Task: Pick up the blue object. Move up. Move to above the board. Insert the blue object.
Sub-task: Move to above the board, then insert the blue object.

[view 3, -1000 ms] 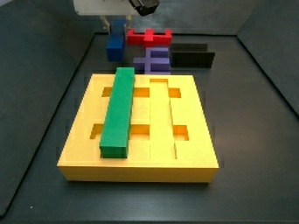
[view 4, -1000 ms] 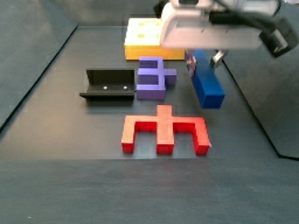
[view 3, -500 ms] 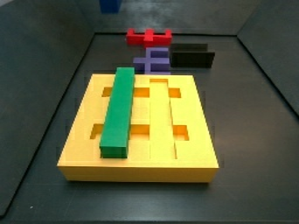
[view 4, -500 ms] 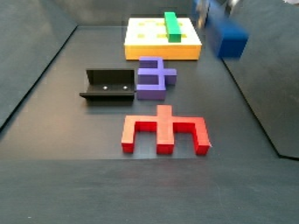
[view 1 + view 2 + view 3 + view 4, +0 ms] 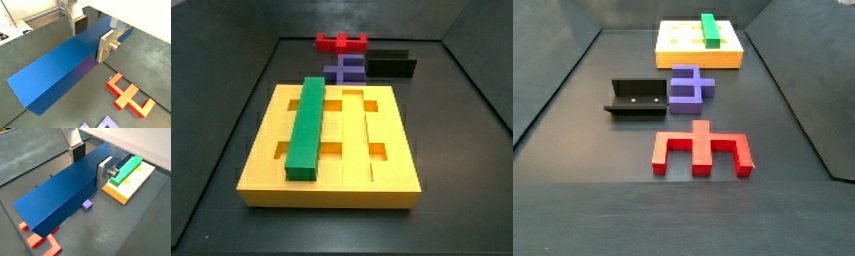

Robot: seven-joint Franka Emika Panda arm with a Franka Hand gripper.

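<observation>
In both wrist views the blue object (image 5: 60, 70) (image 5: 63, 198) is a long dark blue bar held high over the floor, and my gripper (image 5: 92, 37) (image 5: 91, 164) is shut on it near its middle, a silver finger on each long side. The board (image 5: 128, 194) lies far below past the gripper. It shows whole in both side views (image 5: 331, 190) (image 5: 680, 45), yellow and grooved, with a green bar (image 5: 309, 125) (image 5: 710, 28) in one groove. Neither the gripper nor the blue object appears in either side view.
A red comb-shaped piece (image 5: 703, 148) (image 5: 341, 42) (image 5: 130, 97) lies on the floor. A purple block (image 5: 687, 87) (image 5: 345, 70) sits between it and the board. The fixture (image 5: 636, 97) (image 5: 392, 64) stands beside the purple block. Dark walls enclose the floor.
The gripper has lifted the blue object off the floor beside the purple block. Both have risen out of the top of both side views.
</observation>
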